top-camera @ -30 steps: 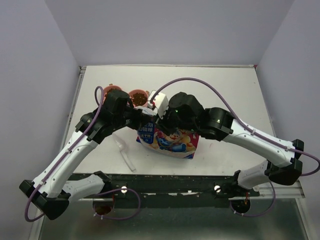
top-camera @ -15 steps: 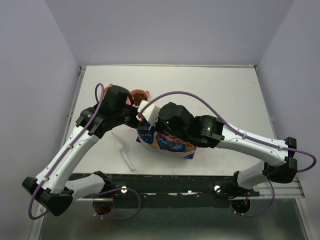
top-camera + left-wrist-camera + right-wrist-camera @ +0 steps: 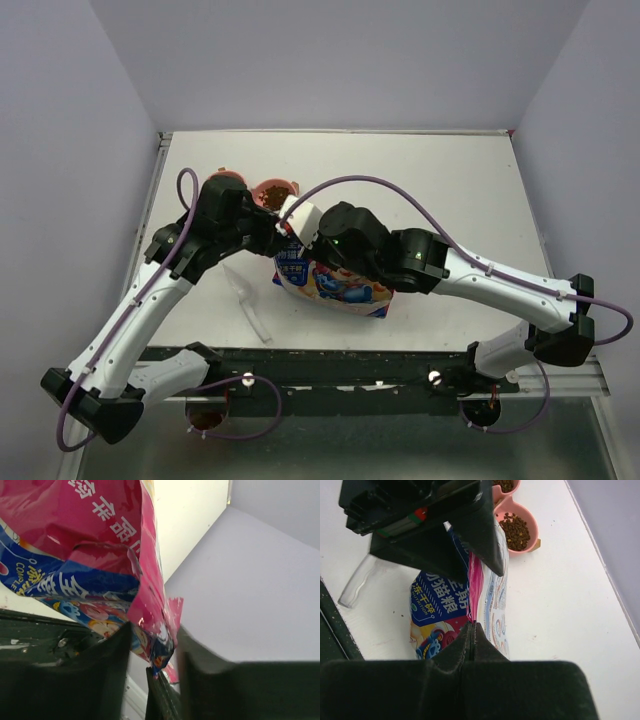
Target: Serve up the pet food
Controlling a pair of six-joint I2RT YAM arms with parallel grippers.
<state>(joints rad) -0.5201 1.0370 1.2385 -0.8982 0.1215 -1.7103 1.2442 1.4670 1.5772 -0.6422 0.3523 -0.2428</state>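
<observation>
The pet food (image 3: 516, 530) is dark brown kibble in a pink double bowl (image 3: 534, 544), seen at the back left (image 3: 272, 192) in the top view. A glossy pink and blue bag (image 3: 345, 285) stands in front of the bowl. My right gripper (image 3: 472, 626) is shut on the bag's (image 3: 435, 607) pink top edge. My left gripper (image 3: 152, 647) is open, and a corner of the bag (image 3: 90, 540) hangs between its fingers without being pinched. From above, the left gripper (image 3: 272, 232) and the right gripper (image 3: 297, 243) meet at the bag's top left.
A clear plastic scoop (image 3: 248, 300) lies on the white table (image 3: 440, 170) left of the bag, also seen as the scoop (image 3: 357, 587) in the right wrist view. The table's dark front edge (image 3: 350, 362) runs just in front of the bag.
My left gripper has opened and let go of the bag's edge. My right gripper turned slightly and closed on the bag's top edge.
</observation>
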